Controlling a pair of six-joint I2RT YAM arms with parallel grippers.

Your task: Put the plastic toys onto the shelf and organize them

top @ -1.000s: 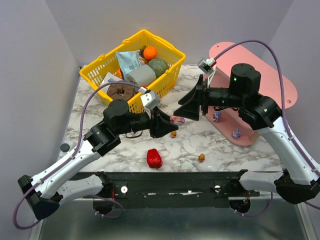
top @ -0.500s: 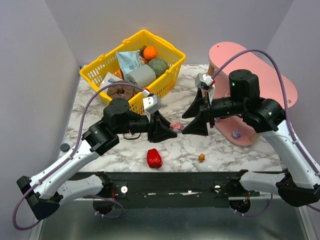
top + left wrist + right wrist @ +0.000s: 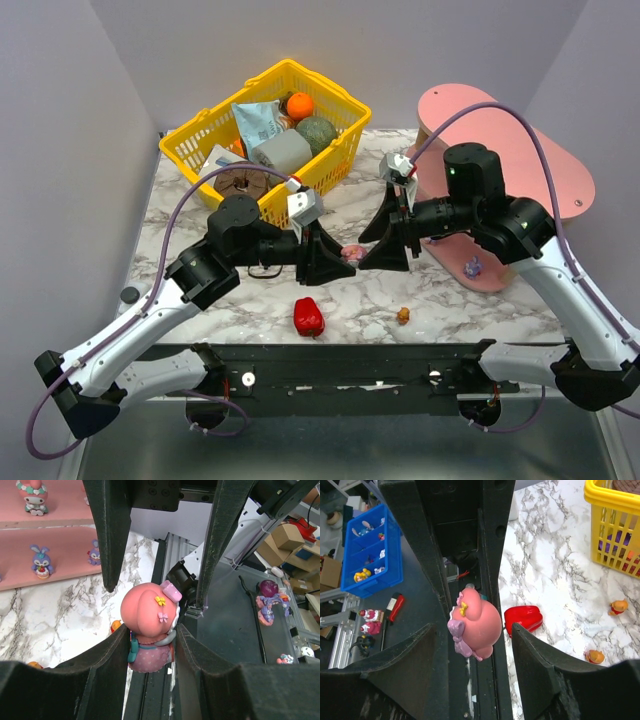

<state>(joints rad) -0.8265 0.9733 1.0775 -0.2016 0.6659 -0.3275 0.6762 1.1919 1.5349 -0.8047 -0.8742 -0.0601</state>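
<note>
One pink figurine (image 3: 147, 612), face hidden: left claw (image 3: 152, 630) tight on it, right claw (image 3: 474, 629) agape around it.

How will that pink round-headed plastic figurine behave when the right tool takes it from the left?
Probably rigid: the pink round-headed plastic figurine shows no squashing in the left tool. Its smooth domed head may slip between flat fingers, so the right tool should pinch squarely.

pink figurine (image 3: 150, 630) held aloft; orange toy (image 3: 403, 316) on tabletop (image 3: 445, 300); purple toy (image 3: 472, 267) on lowest board of shelf (image 3: 520, 160)
</note>
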